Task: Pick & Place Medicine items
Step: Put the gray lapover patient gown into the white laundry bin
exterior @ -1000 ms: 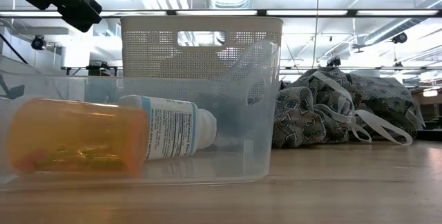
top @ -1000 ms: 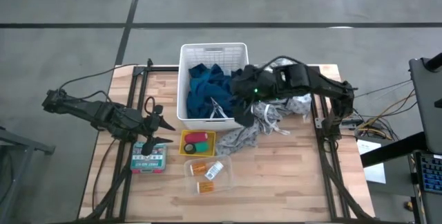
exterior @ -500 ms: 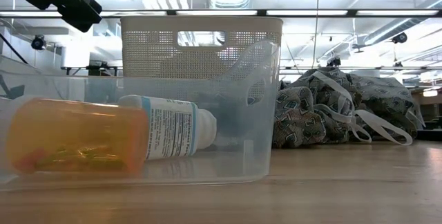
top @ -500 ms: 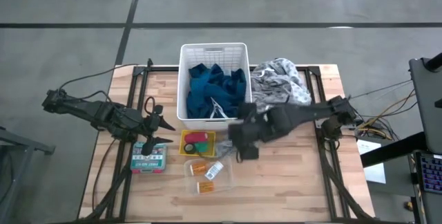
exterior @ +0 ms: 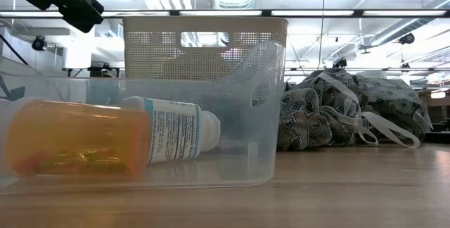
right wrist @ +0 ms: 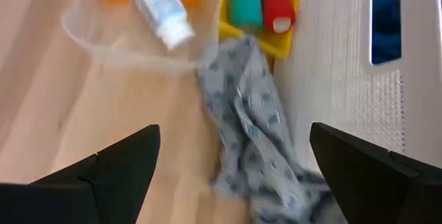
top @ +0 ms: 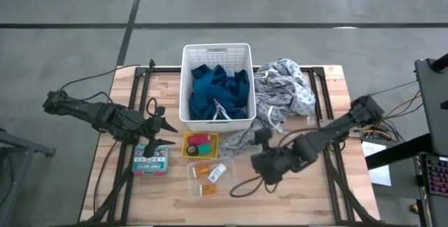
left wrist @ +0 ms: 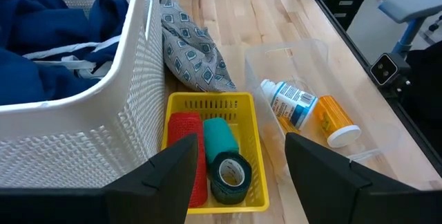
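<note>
Nearest my viewpoint at table level, a clear tub point(exterior: 260, 115) holds an orange pill bottle point(exterior: 74, 140) and a white labelled bottle point(exterior: 172, 128), both on their sides. From above, that tub point(top: 231, 178) sits at the table's front, and I count two orange bottles in it, the second point(top: 207, 190) closer to the front edge.

Just behind it, touching the white basket point(top: 183, 87), a yellow tray point(top: 186, 145) carries a pink-red cylinder point(left wrist: 183, 151), a teal roll point(left wrist: 219, 135) and a dark green roll point(left wrist: 229, 174).

I hold the right gripper point(top: 260, 165) in the air just to the right of the clear tub, fingers spread wide and nothing between them; the tub and tray lie ahead of it, with a fold of grey patterned cloth point(right wrist: 245, 99) between. I judge this the nearer arm for the white bottle, whose long axis runs diagonally across the tub.

The left gripper point(top: 155, 125) waits left of the tray, jaws partly apart, empty, above a flat box point(top: 151, 160).

Farthest back, teal-blue cloth point(top: 213, 90) fills the basket.
</note>
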### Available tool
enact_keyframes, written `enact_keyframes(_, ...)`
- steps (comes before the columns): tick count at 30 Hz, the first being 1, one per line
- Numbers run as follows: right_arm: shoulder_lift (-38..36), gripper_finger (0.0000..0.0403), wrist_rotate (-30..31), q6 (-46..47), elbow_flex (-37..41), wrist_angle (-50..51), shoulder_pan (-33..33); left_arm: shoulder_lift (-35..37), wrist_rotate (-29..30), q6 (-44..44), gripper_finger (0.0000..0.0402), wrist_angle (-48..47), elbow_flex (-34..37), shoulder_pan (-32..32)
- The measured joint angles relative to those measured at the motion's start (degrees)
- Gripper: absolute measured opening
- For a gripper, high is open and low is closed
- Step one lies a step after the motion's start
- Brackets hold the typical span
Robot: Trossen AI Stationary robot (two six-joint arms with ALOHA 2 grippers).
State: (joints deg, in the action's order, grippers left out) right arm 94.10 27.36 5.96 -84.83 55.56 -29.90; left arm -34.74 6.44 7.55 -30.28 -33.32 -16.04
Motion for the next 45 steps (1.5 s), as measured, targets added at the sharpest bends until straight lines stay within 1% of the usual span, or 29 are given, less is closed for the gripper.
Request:
enact_keyframes(4, -5.84, 0.037, 4.78, -0.84, 12.35, -15.47, -1.02, 0.0, 0.0, 0.0, 0.0226, 0.02, 0.0, -0.01)
enact_keyframes(6, -8.05, 0.037, 7.22, -4.67, 18.4, -22.72, -0.86, 0.0, 0.0, 0.0, 0.0226, -0.01, 0.0, 0.0)
enact_keyframes(8, -9.29, 0.037, 7.87, -8.06, 24.16, -28.6, -0.24, 0.02, 0.0, 0.0, 0.0226, 0.0, 0.0, -0.01)
enact_keyframes(13, -9.94, 0.037, 8.02, -8.75, 35.1, -40.29, 0.95, 0.02, 0.0, 0.0, 0.0226, 0.0, 0.0, -0.01)
enact_keyframes(17, -8.0, 0.037, 8.78, -9.09, 40.1, -50.88, 2.12, 0.02, 0.0, 0.0, 0.0226, 0.01, 0.0, 0.01)
enact_keyframes(22, -4.93, 0.037, 10.36, -12.39, 40.86, -51.67, 4.16, 0.02, 0.0, 0.0, 0.0226, 0.02, 0.0, 0.0)
enact_keyframes(26, -2.53, 0.037, 10.59, -15.36, 40.64, -51.66, 5.87, 0.02, 0.0, 0.0, 0.0226, 0.0, 0.0, -0.01)
enact_keyframes(33, 2.31, 0.037, 10.35, -17.94, 40.12, -51.84, 7.63, 0.02, 0.0, 0.0, 0.0226, 0.0, 0.0, -0.01)
enact_keyframes(39, 5.37, 0.037, 12.44, -18.5, 40.12, -54.31, 8.34, 0.02, 0.0, 0.0, 0.0226, 0.0, 0.0, -0.01)
enact_keyframes(41, 5.55, 0.037, 13.5, -18.61, 40.1, -54.85, 8.47, 0.0, 0.0, 0.0, 0.0226, -0.04, 0.0, -0.02)
enact_keyframes(45, 5.44, 0.0365, 13.76, -17.13, 40.05, -55.45, 8.99, 0.0, 0.0, 0.0, 0.0226, 0.01, 0.01, 0.0)
